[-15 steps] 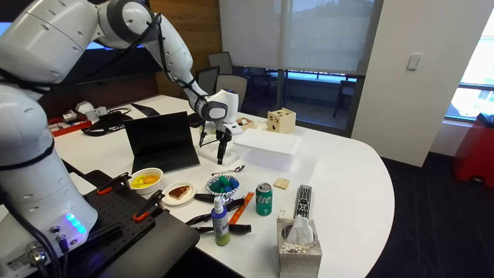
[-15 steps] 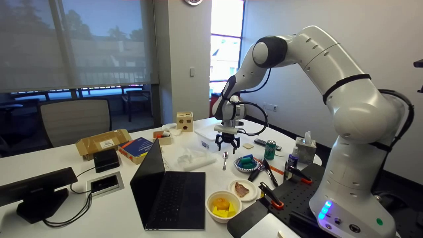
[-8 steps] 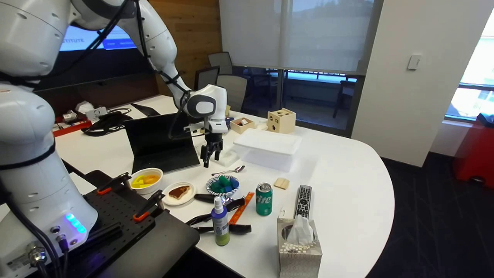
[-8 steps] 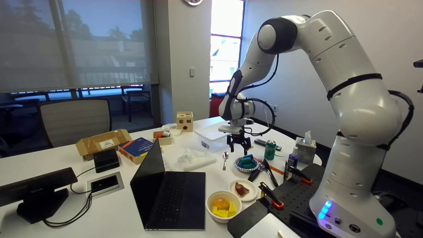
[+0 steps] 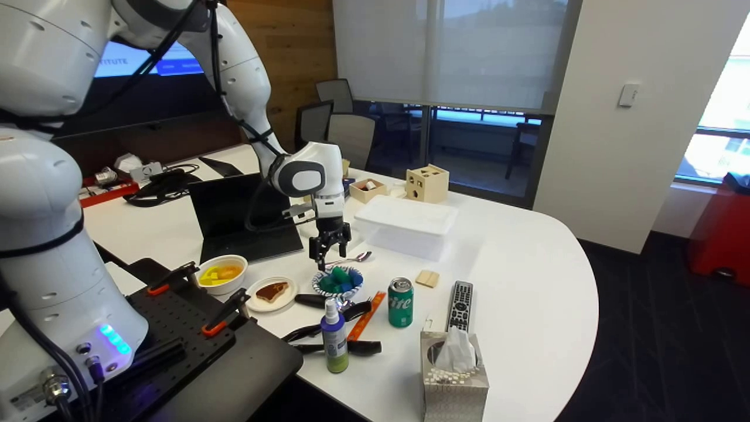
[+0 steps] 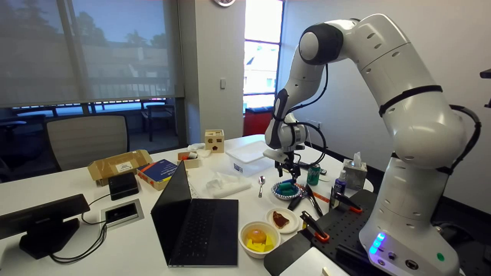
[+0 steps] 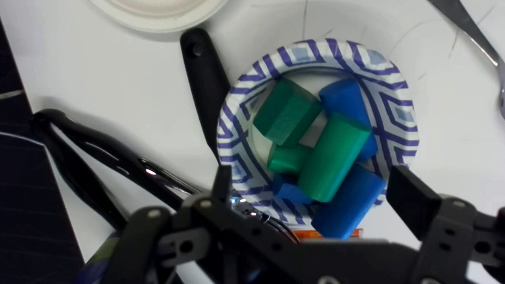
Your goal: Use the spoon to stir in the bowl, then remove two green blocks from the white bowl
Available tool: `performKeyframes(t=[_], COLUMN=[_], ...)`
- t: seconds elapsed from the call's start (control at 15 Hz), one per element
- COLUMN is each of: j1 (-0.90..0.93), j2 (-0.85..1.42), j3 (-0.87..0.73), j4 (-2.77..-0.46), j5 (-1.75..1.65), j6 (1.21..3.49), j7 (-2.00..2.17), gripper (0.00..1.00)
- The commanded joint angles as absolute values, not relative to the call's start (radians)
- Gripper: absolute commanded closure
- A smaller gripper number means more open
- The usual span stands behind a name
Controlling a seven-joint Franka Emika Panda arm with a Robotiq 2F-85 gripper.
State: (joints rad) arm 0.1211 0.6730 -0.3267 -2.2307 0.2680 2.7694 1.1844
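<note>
- Green blocks: none is in the gripper, its jaws wide apart over the patterned paper bowl, gripping nothing; contact with its contents cannot be told
- Three green pieces sit in that bowl, centre of the wrist view, among blue blocks: a faceted prism, a short cylinder and a longer one
- Taking out two looks wholly undone, a first grasp likely next
- Metal spoon lies on the table, upper right of the wrist view; whether stirring is done, I cannot tell
</note>
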Motion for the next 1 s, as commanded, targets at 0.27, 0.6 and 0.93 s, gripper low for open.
performKeyframes(t=[0.27, 0.6, 0.93], j1=[0.053, 0.021, 0.019], j2=[0.743, 0.778, 0.809], j3=[-0.28, -0.241, -0.231], j4=[-2.209, -2.178, -2.15], j5=[0.279, 0.289, 0.292], j6=[2.862, 2.875, 2.864], j7=[1.187, 1.174, 1.177], gripper=[0.0, 0.0, 0.49])
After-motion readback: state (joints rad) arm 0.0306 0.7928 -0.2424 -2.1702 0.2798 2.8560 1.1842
